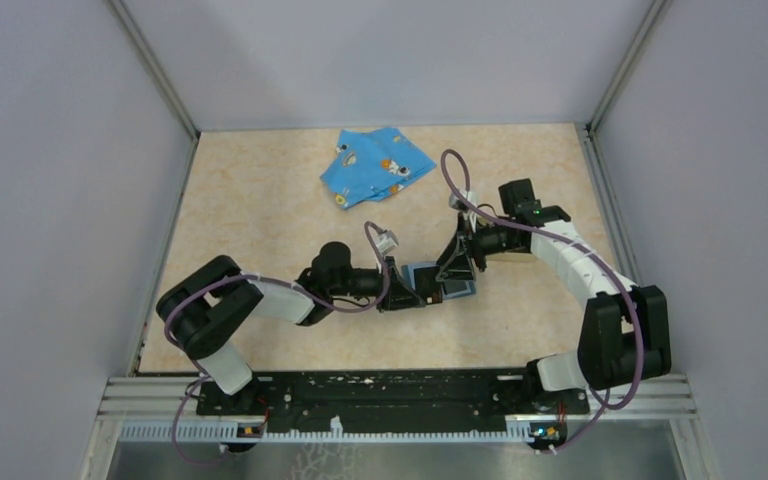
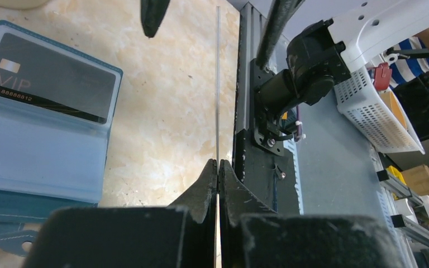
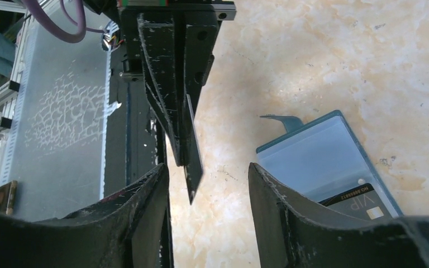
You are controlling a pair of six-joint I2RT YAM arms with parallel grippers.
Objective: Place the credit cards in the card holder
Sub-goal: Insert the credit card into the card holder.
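The teal-blue card holder (image 1: 430,279) lies open on the table between my two grippers. In the left wrist view the card holder (image 2: 39,156) holds one black credit card (image 2: 47,78) marked VIP; this card also shows in the right wrist view (image 3: 363,201). My left gripper (image 2: 218,162) is shut on a second credit card (image 2: 218,84), seen edge-on as a thin line and held upright above the table. In the right wrist view this card (image 3: 192,162) hangs just in front of my right gripper (image 3: 206,166), which is open and empty. The card holder (image 3: 318,159) lies to its right.
A bright blue cartoon-print cloth (image 1: 375,165) lies at the back of the table. The black rail (image 1: 390,395) with the arm bases runs along the near edge. Grey walls (image 1: 70,200) close in both sides. A white basket (image 2: 368,106) stands off the table.
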